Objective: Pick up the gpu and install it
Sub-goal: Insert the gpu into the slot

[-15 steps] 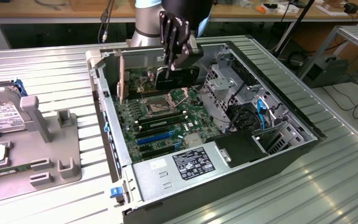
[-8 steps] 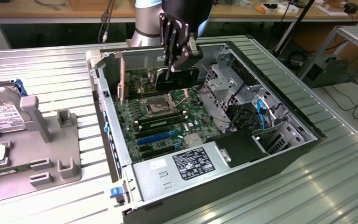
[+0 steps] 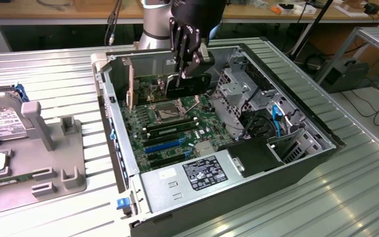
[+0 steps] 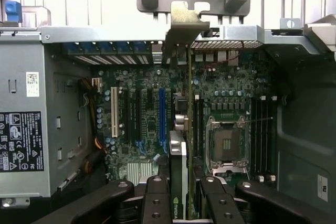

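Jaws pinch the gpu (image 4: 178,161) edge-on above the motherboard (image 4: 139,119); we judge it light, stiff, fragile, best held by its board edges, not components.

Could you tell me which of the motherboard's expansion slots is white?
The white slot, outermost toward the power supply and farthest from the gpu; the others are black, except the blue slot.

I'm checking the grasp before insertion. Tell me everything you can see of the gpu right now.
The gpu is a thin flat card, dark face, green board edge, metal bracket at one end. The gripper clamps it on edge above the motherboard inside the open computer case; it looks not yet seated in a slot.
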Available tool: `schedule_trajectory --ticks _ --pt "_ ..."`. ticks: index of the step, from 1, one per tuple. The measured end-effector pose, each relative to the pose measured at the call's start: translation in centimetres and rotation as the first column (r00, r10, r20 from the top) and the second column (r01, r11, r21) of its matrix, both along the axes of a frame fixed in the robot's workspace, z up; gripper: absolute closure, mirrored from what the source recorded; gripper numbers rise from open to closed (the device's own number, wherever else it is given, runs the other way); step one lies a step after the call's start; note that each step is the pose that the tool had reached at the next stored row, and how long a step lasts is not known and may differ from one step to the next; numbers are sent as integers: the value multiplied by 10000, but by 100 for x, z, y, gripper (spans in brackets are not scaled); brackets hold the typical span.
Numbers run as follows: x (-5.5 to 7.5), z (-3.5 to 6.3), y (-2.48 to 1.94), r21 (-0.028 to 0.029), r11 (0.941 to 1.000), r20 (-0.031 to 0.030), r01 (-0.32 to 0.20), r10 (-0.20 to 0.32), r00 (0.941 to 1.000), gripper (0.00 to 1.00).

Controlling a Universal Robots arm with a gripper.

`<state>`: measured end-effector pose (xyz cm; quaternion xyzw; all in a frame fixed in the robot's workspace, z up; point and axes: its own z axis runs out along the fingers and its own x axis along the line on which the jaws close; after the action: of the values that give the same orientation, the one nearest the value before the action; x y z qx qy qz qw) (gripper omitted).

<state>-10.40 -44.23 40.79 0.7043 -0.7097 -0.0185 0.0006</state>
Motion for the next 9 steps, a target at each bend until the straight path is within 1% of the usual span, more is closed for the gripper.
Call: schedule_trajectory --ticks 1,2,7,9 --pt "1 -7 0 0 10000 16 0 0 10000 73" --pt "1 -10 0 -1 10000 20 0 0 10000 73" --pt "1 -22 0 0 10000 21 35 -35 10000 73" --pt "1 -36 0 0 9998 21 193 -193 9998 73"
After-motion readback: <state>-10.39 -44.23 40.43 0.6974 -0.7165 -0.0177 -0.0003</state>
